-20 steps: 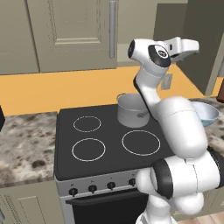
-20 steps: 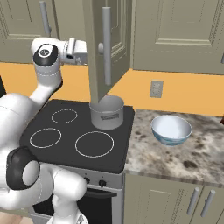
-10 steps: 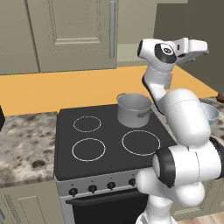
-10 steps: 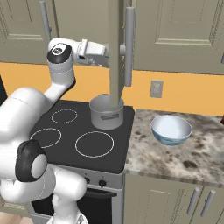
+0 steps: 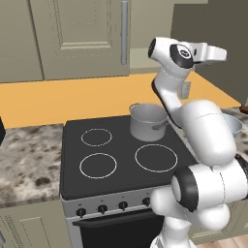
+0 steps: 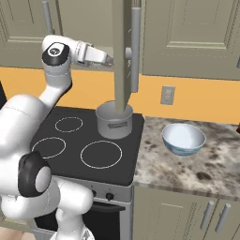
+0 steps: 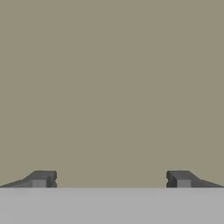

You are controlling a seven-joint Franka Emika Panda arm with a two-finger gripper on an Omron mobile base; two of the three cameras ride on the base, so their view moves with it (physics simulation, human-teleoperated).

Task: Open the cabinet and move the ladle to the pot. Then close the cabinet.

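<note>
Two spread fingers (image 7: 41, 179), hand (image 7: 111, 180) level against the cabinet (image 6: 121, 56) door.

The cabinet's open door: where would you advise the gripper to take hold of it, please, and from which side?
Probably the long vertical silver bar handle on the cabinet door, near its middle. The gripper is open beside the door's edge; approach horizontally from the handle side, jaws straddling the bar.

In the right base view the swung-out cabinet door (image 6: 123, 56) stands edge-on in front of the tool's tip and covers the upper middle of the pot (image 6: 114, 123), and its top is cut off by the picture's upper edge. In the hand view a flat greenish-grey surface (image 7: 112, 87) gives no edge or handle to tell which part of the cabinet it is. In the left base view the arm hides most of the pale bowl (image 5: 231, 127) on the tabletop, and the cabinet's inside cannot be made out.
</note>
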